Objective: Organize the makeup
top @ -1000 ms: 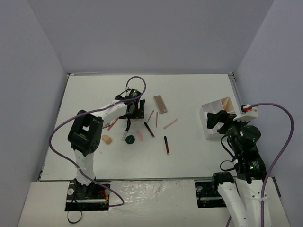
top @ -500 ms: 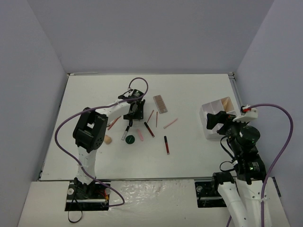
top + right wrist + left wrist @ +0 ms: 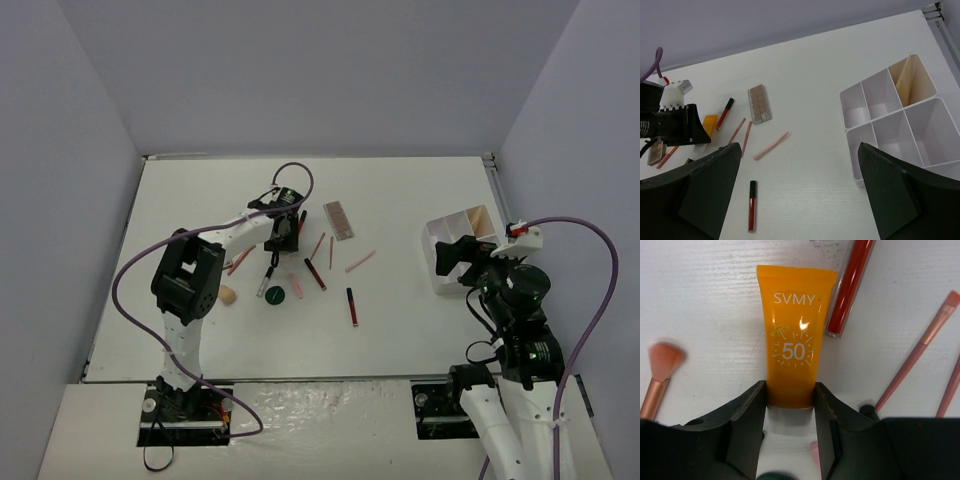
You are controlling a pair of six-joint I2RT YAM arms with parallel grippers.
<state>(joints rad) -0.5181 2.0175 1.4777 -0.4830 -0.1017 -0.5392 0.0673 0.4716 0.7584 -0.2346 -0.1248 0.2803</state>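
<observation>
Looking from above, the left gripper [image 3: 279, 232] is down near the middle of the table [image 3: 420, 330]. The right gripper [image 3: 462, 257] hangs at 3 o'clock beside the white tray [image 3: 432, 238].

Left wrist: its fingers [image 3: 747, 410] pinch the bottom end of the orange tube [image 3: 792, 340], which lies flat. A red stick [image 3: 850, 285] is at 1 o'clock.

Right wrist: the fingers [image 3: 705, 185] are spread wide.

Left arm stretched forward and gripping, right arm folded back with its pincer wide.
The left arm [image 3: 190, 275] reaches out from its base with the wrist bent down. The left pincer [image 3: 789, 387] points downward, both fingers pressed against the sides of an orange tube [image 3: 792, 340]. The right arm [image 3: 515, 300] stands folded near its base. The right pincer [image 3: 799, 147] is raised, its jaws spread wide apart.
</observation>
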